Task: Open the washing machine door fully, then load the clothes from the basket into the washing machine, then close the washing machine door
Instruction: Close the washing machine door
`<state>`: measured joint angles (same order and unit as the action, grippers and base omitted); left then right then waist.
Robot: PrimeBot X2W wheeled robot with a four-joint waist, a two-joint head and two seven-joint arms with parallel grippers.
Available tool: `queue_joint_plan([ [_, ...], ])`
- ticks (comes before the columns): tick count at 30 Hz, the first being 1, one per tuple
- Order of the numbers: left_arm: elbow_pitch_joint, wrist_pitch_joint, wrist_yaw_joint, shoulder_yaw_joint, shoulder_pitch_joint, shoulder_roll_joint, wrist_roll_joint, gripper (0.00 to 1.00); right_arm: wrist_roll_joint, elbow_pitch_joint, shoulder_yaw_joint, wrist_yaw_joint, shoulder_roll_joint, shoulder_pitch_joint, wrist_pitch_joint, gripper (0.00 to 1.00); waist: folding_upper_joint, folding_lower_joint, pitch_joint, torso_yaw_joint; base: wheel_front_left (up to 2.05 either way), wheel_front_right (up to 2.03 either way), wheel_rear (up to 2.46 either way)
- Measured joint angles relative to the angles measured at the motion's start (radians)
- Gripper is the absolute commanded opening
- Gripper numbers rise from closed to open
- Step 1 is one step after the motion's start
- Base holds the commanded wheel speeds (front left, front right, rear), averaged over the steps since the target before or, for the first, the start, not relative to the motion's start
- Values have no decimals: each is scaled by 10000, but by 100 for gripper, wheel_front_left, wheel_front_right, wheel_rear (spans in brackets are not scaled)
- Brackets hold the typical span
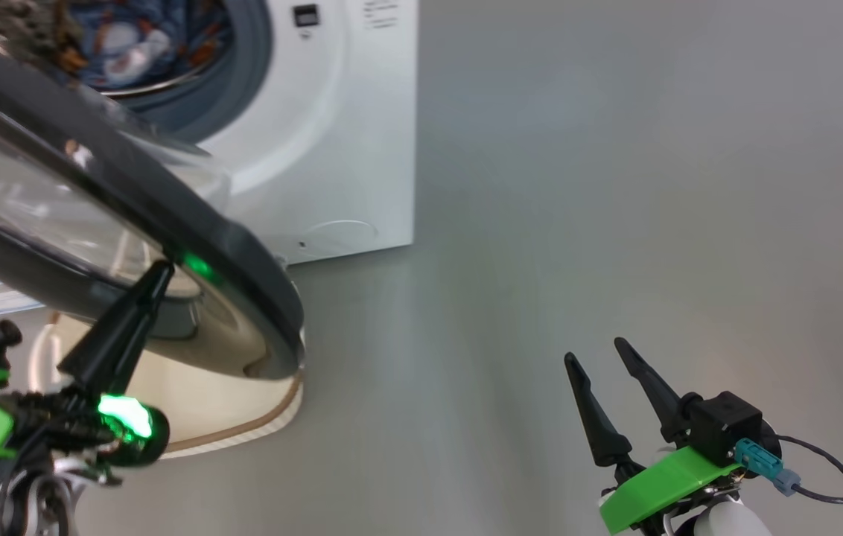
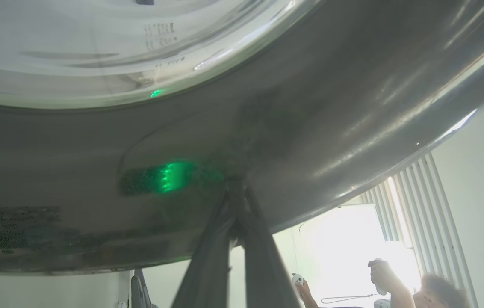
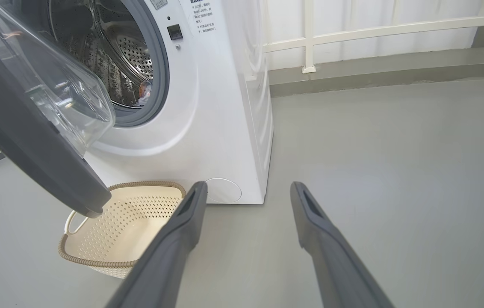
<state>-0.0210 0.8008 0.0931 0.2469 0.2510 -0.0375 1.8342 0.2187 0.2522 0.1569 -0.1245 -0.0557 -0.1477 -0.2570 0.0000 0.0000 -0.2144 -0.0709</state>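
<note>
The washing machine [image 1: 332,149] stands at the upper left with its door [image 1: 243,253] swung out, black rim and clear glass bowl toward me. Light blue printed clothes [image 1: 131,45] lie in the steel drum, and a scrap of the clothes [image 3: 143,90] shows past the gasket. My left gripper [image 1: 162,269] is shut, empty, its tip touching the outer face of the door's rim [image 2: 310,128]; the joined fingers [image 2: 235,188] press there. My right gripper [image 1: 593,351] is open over bare floor, to the machine's right. The cream basket [image 3: 92,262] sits below the door with nothing inside.
Grey floor [image 1: 615,186] spreads wide to the right of the machine. A round flap [image 3: 225,190] sits low on its front. A white railing [image 3: 353,32] and a low kerb run along the far wall. A person [image 2: 396,282] holding controllers is behind me.
</note>
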Motion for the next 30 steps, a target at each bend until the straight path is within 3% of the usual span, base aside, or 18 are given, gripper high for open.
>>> queue_joint_plan([
  [19, 1741, -1467, 276, 75, 2138, 54, -424, 0, 136, -186, 27, 0, 12, -182, 2, 100, 0, 0, -638, -1492, 0, 0, 0],
  [30, 1607, -1883, 305, 418, 1764, 75, -980, 0, 148, -88, -77, 0, 12, -170, 2, 100, 0, 0, -140, -1365, 0, 0, 0],
])
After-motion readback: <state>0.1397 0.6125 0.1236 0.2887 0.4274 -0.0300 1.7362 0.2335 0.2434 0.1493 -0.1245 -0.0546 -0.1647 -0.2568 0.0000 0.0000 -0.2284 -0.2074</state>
